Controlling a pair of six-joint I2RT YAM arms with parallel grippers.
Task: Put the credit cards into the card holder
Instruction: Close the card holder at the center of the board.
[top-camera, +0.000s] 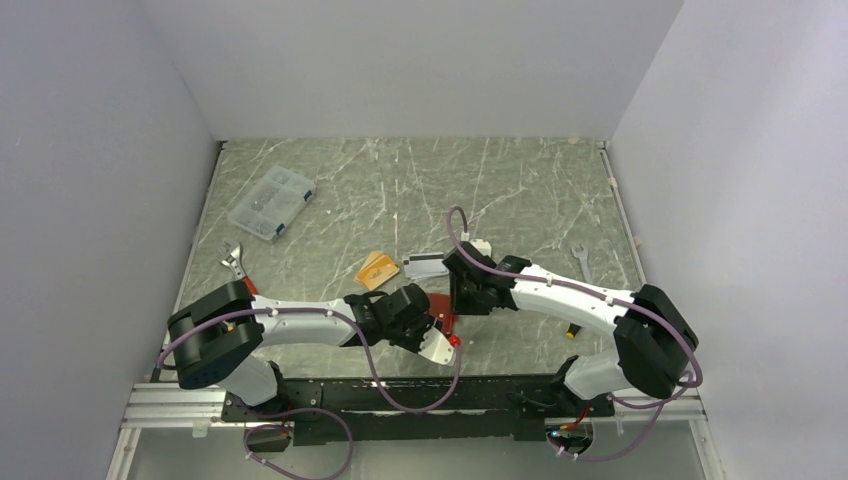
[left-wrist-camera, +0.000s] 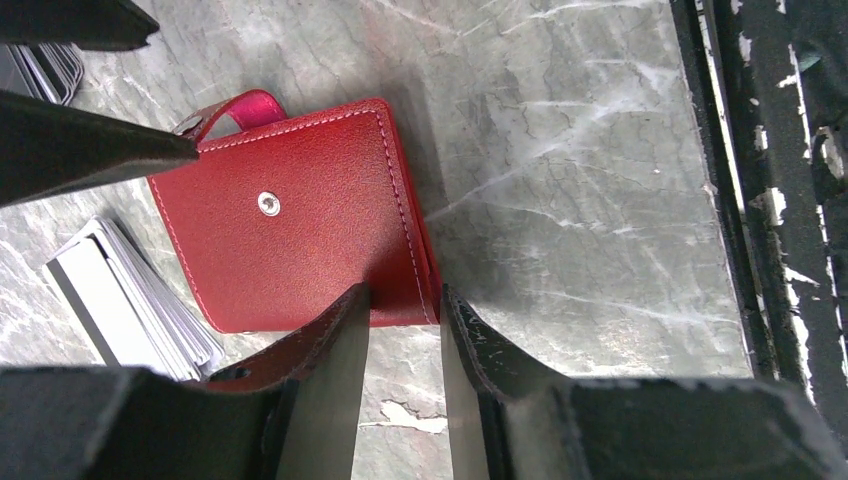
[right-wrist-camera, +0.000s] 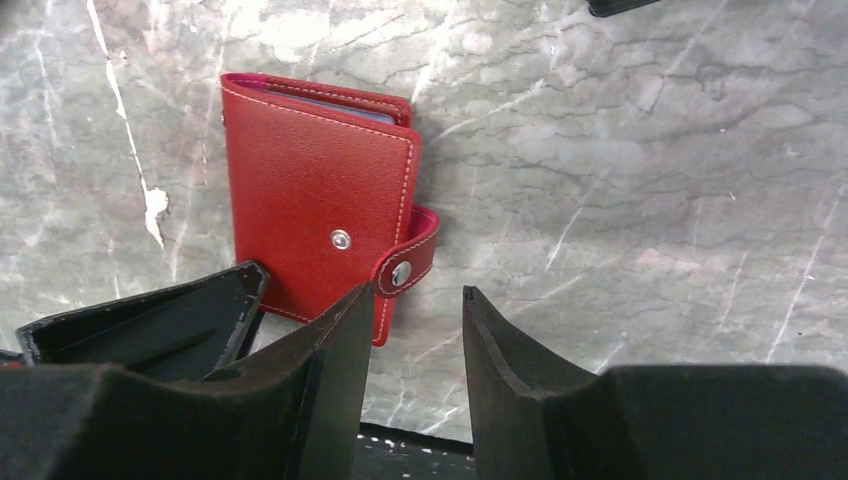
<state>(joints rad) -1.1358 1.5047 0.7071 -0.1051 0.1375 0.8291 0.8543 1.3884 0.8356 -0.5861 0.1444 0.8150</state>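
1. Red leather, stitched in pale thread: the card holder (left-wrist-camera: 300, 215) lies shut on the marbled bench (left-wrist-camera: 560, 150), near its front edge, between the two arms.
2. Its snap tab (right-wrist-camera: 408, 262) hangs unfastened off one side.
3. A stack of silver-white cards (left-wrist-camera: 135, 300) lies just beside the holder; gold-orange cards (top-camera: 377, 269) lie farther back.
4. The left pincer (left-wrist-camera: 405, 330) stands part open and grasps nothing, its tips at the holder's spine edge.
5. The right pincer (right-wrist-camera: 415, 335) is likewise part open and empty, close by the tab.
6. The holder looks light, soft and bendy, likely to slide on the smooth stone; I would pin the spine and lift the cover by the tab side.
7. The cards seem stiff, thin and slippery, best pinched by an edge.
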